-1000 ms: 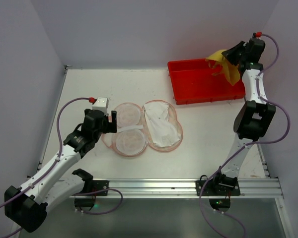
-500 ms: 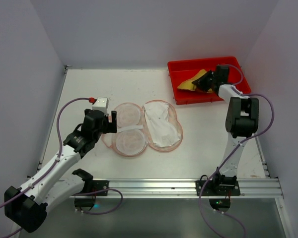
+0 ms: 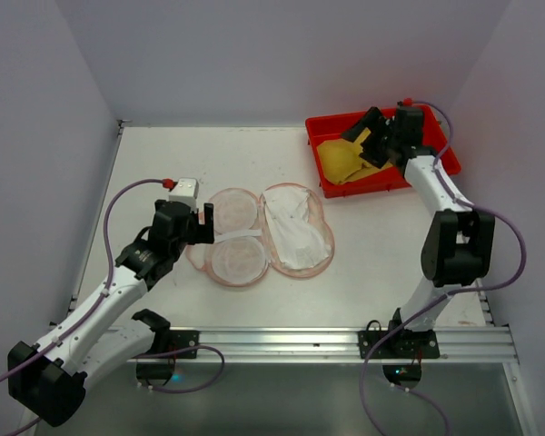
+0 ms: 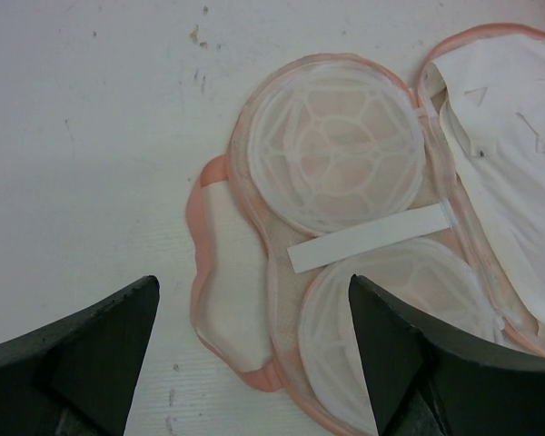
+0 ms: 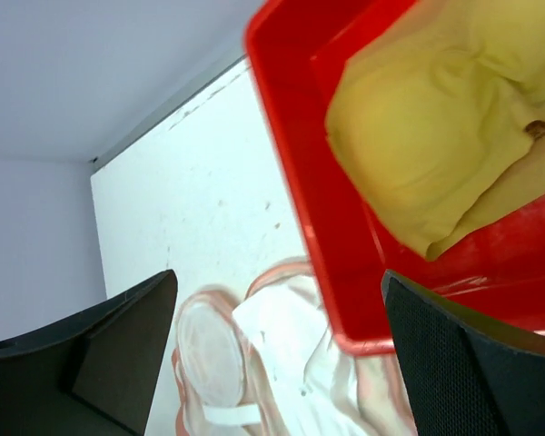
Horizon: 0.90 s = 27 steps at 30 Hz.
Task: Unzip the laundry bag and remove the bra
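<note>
Having just spread wide, the right gripper is leaving the yellow bra lying in the red tray, while the left gripper is hovering spread over the unzipped laundry bag mid-table, seemingly finishing the task.

You get bright, even light, faint soft shadows on the white surface before the red tray, a red cast on the wall beside it, and the left claw's fingers and right claw's fingers dark, soft-edged.
</note>
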Each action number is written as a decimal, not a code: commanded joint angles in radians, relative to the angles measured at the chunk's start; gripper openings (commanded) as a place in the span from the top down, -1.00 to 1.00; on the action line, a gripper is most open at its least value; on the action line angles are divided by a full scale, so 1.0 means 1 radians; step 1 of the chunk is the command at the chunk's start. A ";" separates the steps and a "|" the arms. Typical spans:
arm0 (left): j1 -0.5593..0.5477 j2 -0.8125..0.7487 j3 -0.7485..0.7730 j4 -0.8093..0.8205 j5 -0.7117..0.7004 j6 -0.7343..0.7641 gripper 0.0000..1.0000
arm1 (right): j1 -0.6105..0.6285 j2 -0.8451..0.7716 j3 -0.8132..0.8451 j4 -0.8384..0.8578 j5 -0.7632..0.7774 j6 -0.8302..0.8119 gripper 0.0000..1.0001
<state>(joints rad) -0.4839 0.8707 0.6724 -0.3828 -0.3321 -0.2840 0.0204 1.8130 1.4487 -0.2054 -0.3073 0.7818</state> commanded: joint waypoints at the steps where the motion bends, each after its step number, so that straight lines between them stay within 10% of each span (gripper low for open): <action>1: 0.005 -0.012 -0.002 0.025 0.018 0.014 -0.77 | 0.055 -0.153 -0.040 -0.084 0.056 -0.110 -0.92; 12: 0.005 -0.024 -0.005 0.024 0.010 0.008 -0.77 | 0.343 -0.324 -0.553 0.037 0.108 -0.157 -0.90; 27: 0.005 -0.019 -0.004 0.021 -0.004 0.009 -0.77 | 0.651 -0.238 -0.564 -0.017 0.043 -0.095 -0.91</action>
<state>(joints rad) -0.4839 0.8616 0.6724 -0.3828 -0.3286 -0.2844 0.6426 1.5612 0.8288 -0.2264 -0.2325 0.6697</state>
